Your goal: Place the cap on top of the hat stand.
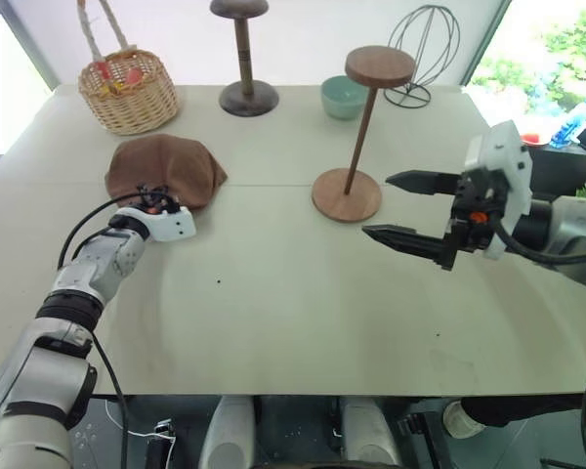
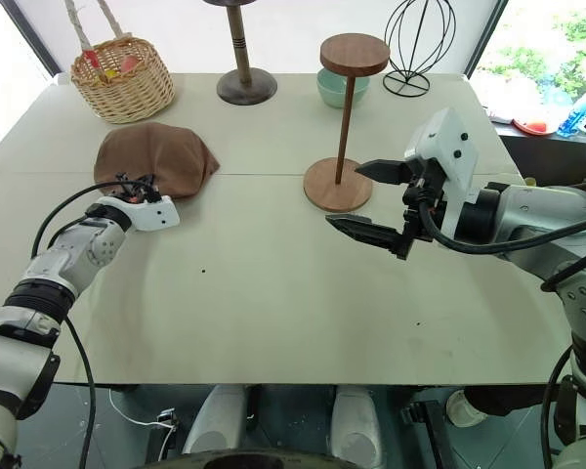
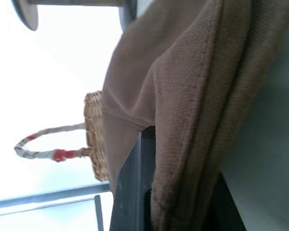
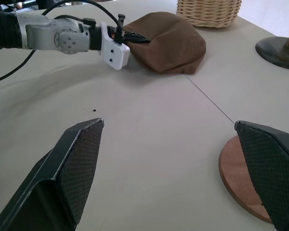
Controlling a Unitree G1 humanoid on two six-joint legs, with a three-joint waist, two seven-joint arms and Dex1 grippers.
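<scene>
Left of the hat stand (image 1: 356,137), the cap (image 1: 164,168) lies on the tabletop (image 1: 273,293), its near edge clenched by the left gripper (image 4: 135,37), whose wrist view shows fabric between dark fingers (image 3: 132,187). Behind the cap, a wicker basket (image 1: 129,90) holds reddish items. Right of the stand, the right gripper (image 1: 410,210) hovers, fingers spread and released.

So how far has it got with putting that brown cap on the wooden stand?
Early days. Done: the left gripper has reached the cap and shut on its near edge, as the left wrist view shows. In hand: the cap is pinched but lies on the table. Left: lift it and set it on the hat stand, whose top disc is bare. The right gripper waits open beside the stand.
</scene>
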